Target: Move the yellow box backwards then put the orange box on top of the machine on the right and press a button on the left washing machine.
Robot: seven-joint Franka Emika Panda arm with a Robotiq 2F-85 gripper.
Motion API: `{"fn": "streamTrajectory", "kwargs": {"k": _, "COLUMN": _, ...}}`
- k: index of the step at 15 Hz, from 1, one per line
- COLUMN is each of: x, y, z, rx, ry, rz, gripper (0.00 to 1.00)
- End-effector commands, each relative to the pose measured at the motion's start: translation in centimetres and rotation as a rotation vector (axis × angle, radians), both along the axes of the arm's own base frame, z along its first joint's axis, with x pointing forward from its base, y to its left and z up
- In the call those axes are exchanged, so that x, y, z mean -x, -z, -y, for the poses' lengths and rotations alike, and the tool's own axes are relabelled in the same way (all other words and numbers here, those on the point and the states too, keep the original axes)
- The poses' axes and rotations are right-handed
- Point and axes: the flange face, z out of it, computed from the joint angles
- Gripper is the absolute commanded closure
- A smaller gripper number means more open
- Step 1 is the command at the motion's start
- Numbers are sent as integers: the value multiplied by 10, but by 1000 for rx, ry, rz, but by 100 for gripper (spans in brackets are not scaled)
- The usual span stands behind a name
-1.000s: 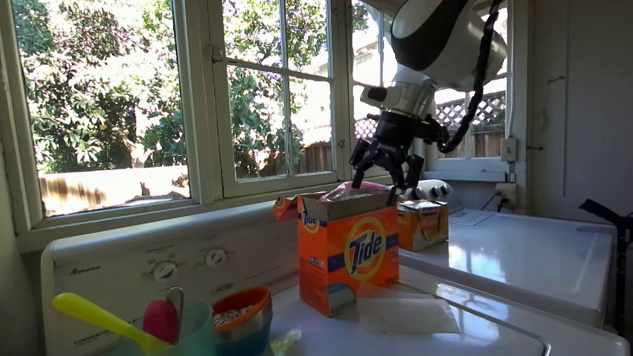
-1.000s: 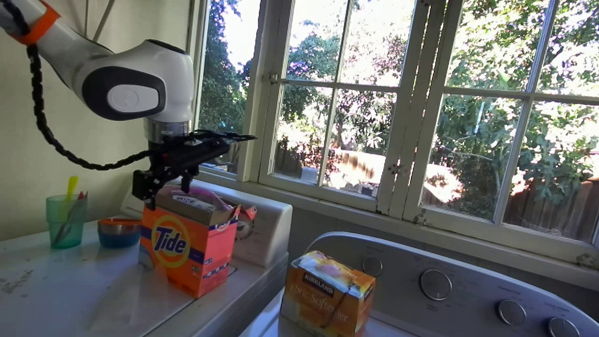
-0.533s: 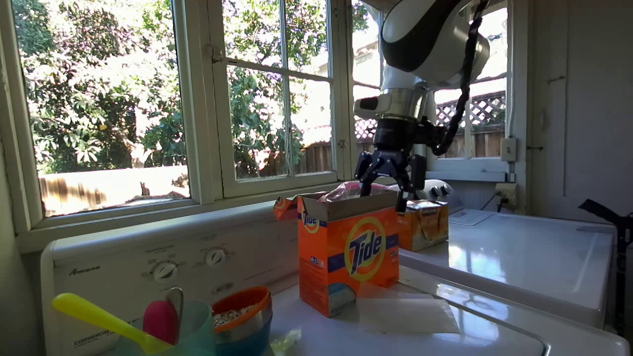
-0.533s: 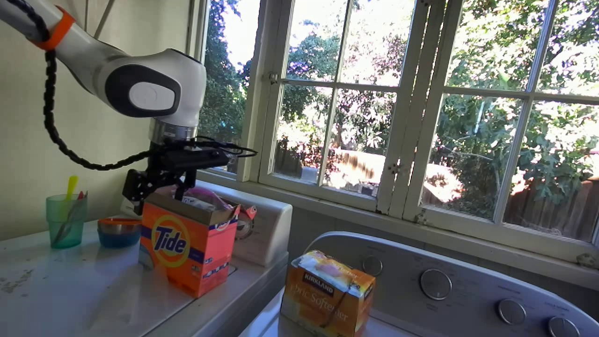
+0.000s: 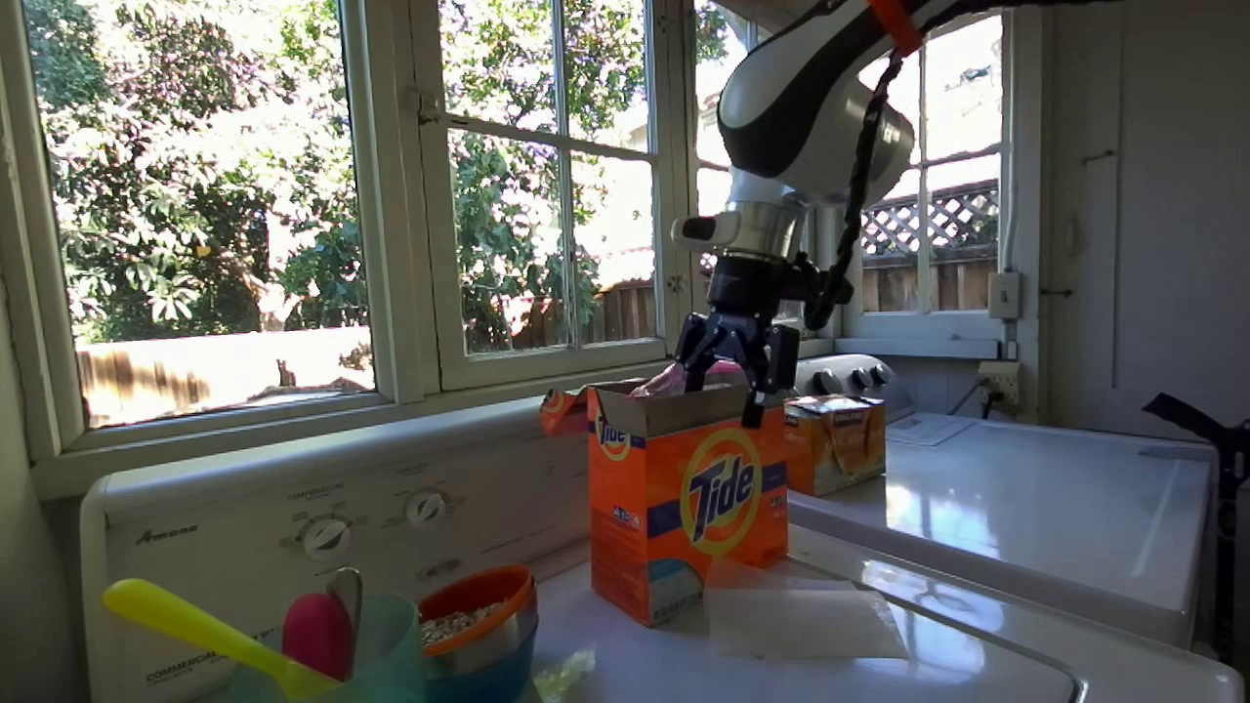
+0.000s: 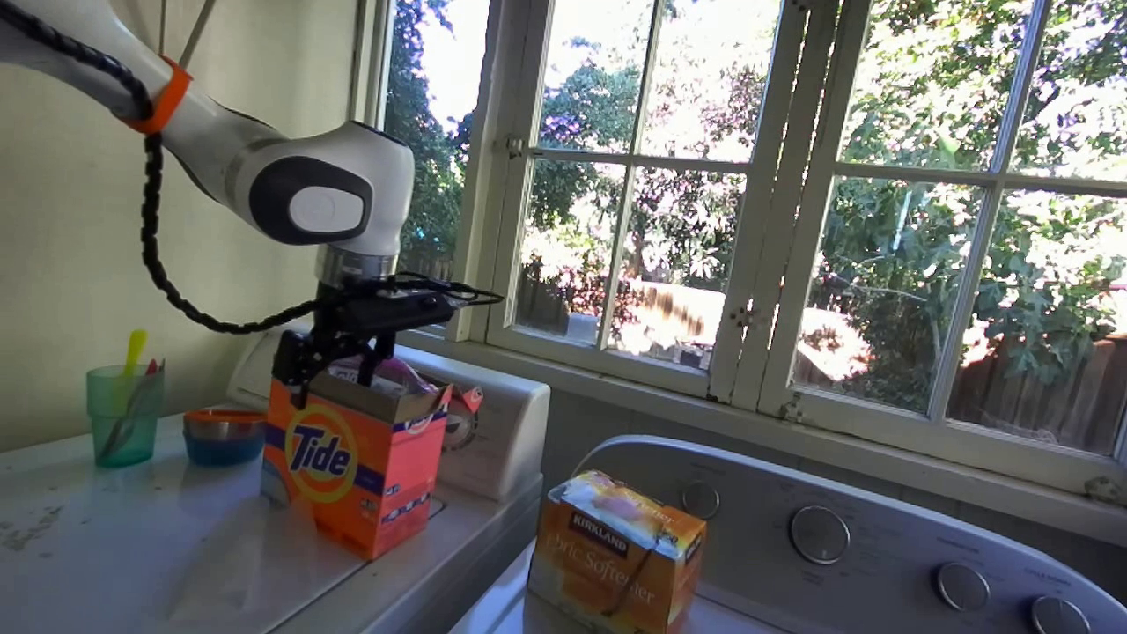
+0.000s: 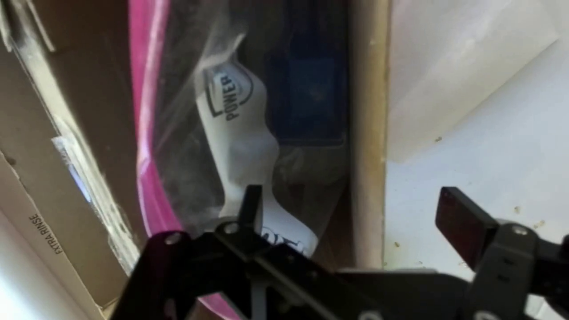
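The orange Tide box point(image 5: 620, 547) stands upright and open-topped on the white Amana machine point(image 5: 244, 527); it also shows in an exterior view point(image 6: 361, 484). My gripper point(image 5: 723, 402) is open, pointing down at the box's top rim. In the wrist view the gripper point(image 7: 351, 195) straddles the box's cardboard wall point(image 7: 371, 133), one finger over the inside and one outside. The wall is not pinched. The yellow Kirkland box point(image 6: 616, 563) stands on the other machine point(image 6: 889, 528), near its knob panel; it also shows behind the Tide box point(image 5: 848, 444).
A green cup point(image 6: 125, 418) with utensils and an orange-rimmed bowl point(image 6: 224, 438) stand beside the Tide box. A translucent sheet point(image 5: 806, 620) lies in front of it. A pink-edged bag point(image 7: 149, 111) is inside the box. Windows point(image 5: 547, 137) line the back.
The arm has lowered and shifted, bringing the open fingers down to either side of the Tide box's rim. The gripper has also turned. Both boxes have stayed in place.
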Motion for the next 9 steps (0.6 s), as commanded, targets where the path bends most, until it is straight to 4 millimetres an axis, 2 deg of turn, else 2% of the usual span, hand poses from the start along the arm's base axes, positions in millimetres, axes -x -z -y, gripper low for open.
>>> {"fn": "streamTrajectory", "kwargs": {"k": 1, "x": -14, "y": 10, "z": -6, "rx": 36, "ry": -17, "rz": -38, "gripper": 2}}
{"fn": "streamTrajectory", "kwargs": {"k": 2, "x": -16, "y": 13, "z": -7, "rx": 42, "ry": -22, "rz": -42, "gripper": 9}}
{"fn": "streamTrajectory", "kwargs": {"k": 3, "x": -18, "y": 15, "z": -7, "rx": 49, "ry": -30, "rz": -45, "gripper": 26}}
{"fn": "streamTrajectory", "kwargs": {"k": 4, "x": -19, "y": 16, "z": -8, "rx": 54, "ry": -35, "rz": -46, "gripper": 30}}
{"fn": "streamTrajectory", "kwargs": {"k": 9, "x": -21, "y": 19, "z": -10, "rx": 51, "ry": -45, "rz": -60, "gripper": 72}}
